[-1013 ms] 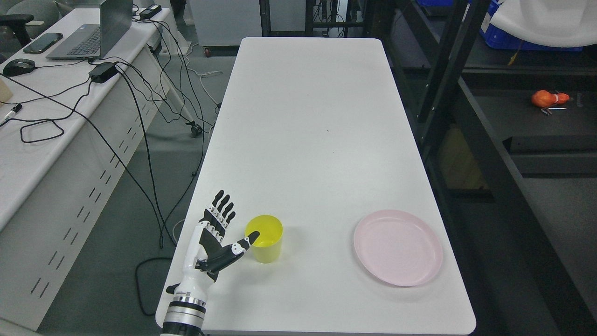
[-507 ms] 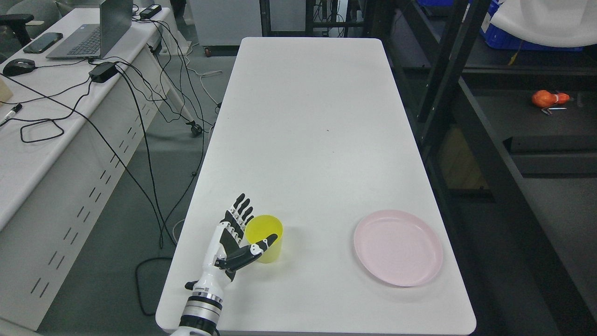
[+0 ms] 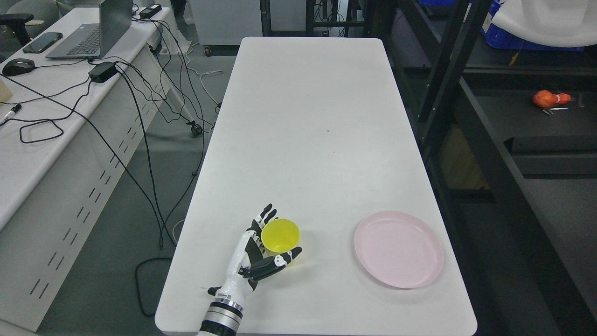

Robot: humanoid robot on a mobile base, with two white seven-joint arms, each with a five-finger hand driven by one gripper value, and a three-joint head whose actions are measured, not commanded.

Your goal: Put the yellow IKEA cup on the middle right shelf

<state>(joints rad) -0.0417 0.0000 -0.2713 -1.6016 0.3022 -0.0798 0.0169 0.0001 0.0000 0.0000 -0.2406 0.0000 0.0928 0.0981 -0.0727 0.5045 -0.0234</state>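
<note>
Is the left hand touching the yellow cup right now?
Touching. The head view shows the left hand open against the yellow cup: thumb across its near side, fingers against its far left side, no gap visible.

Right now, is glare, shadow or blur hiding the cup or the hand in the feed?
Head view: even light, no glare on the white table; yellow cup and left hand are sharp, with only a faint shadow beside the cup; the shelving on the right is dark.
</note>
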